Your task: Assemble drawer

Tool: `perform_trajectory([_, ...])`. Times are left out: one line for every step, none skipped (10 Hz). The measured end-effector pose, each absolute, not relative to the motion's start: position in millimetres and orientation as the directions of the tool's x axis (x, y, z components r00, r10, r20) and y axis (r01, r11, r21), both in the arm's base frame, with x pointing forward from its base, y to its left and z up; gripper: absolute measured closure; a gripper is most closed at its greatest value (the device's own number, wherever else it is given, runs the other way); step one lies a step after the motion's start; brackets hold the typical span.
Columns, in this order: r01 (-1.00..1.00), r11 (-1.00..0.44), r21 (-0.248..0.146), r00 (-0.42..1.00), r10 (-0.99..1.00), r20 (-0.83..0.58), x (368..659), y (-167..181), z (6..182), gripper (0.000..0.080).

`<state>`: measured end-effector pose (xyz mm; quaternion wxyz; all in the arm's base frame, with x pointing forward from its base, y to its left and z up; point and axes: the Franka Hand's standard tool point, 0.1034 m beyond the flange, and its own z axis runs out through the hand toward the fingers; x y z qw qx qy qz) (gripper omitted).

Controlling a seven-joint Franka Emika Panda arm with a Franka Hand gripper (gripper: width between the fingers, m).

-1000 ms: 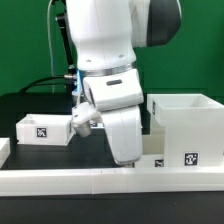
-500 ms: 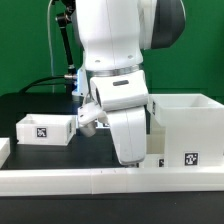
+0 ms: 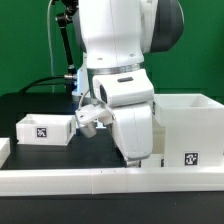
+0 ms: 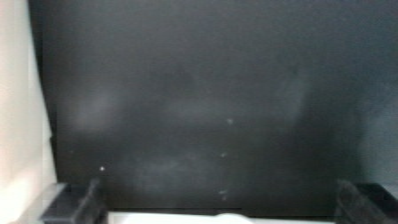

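Note:
The drawer [image 3: 42,130], a small low white tray-box with a tag on its side, sits on the black table at the exterior view's left. The arm's white hand [image 3: 136,132] hangs low over the table between the drawer and the larger white box [image 3: 186,126], close beside that box. It touches neither. In the wrist view my gripper [image 4: 217,205] is open. Its two dark fingertips [image 4: 71,203] stand wide apart over bare black table with nothing between them. In the exterior view the fingertips just show below the hand.
A long white rail [image 3: 90,179] edges the table's front, just below the hand. A white surface shows along one side of the wrist view [image 4: 15,110] and a white strip [image 4: 196,217] lies between the fingertips' bases. Cables hang behind the arm.
The hand has shifted toward the exterior view's right, closer to the larger box. The drawer and box have not moved.

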<state>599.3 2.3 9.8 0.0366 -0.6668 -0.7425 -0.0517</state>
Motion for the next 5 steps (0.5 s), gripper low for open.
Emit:
perform_trajectory([0.994,0.105,0.028,-0.108,0.987,0.123,599.2,2.2,9.7,0.0151])
perform_trajectory([0.995,0.099,0.027,-0.101,0.987,0.124,599.5,4.4,10.1,0.0151])
perform_trajectory([0.997,0.079,0.027,-0.081,0.99,0.117,600.7,6.6,11.9,0.0151])
perform_trajectory([0.997,0.066,0.027,-0.069,0.991,0.114,601.5,7.9,13.0,0.0151])
perform_trajectory([0.997,0.071,0.027,-0.073,0.991,0.108,601.5,7.8,13.0,0.0151])
